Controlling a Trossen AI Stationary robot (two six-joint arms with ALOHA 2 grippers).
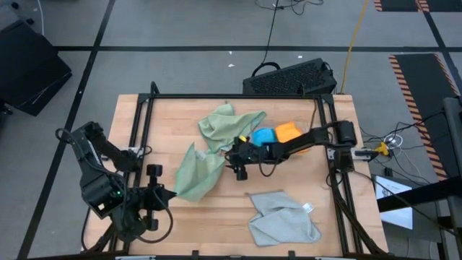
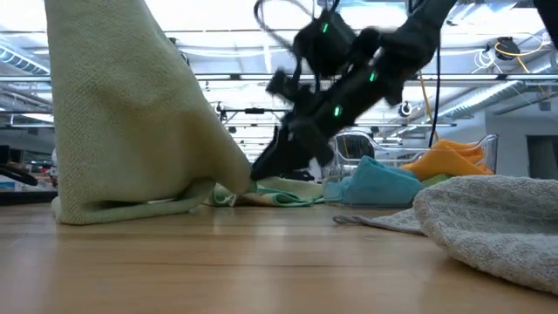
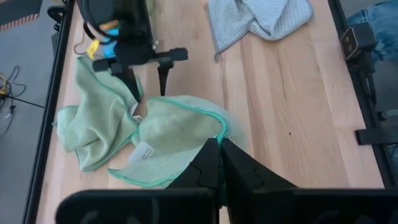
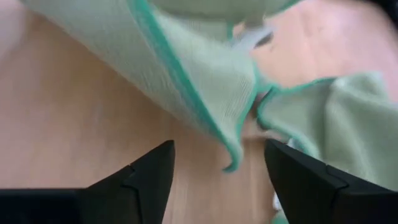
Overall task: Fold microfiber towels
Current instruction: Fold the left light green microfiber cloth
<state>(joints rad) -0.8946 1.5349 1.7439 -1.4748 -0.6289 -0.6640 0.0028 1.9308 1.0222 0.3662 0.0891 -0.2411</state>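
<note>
L gripper (image 3: 219, 148) pinched shut on pale sage green microfiber towel (image 1: 196, 172) corner, lifted off worktop (image 1: 216, 217) | R gripper (image 4: 217, 163) open, just beside hanging edge | cloth light, limp, drapes; take hemmed corners

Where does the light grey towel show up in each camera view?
High view: light grey towel, lower centre-right of the table.
Low view, right foreground.
Left wrist view, top edge.
Right wrist view: not in it.
Shared landmark: the sage towel held by the left gripper, in all four.
</note>
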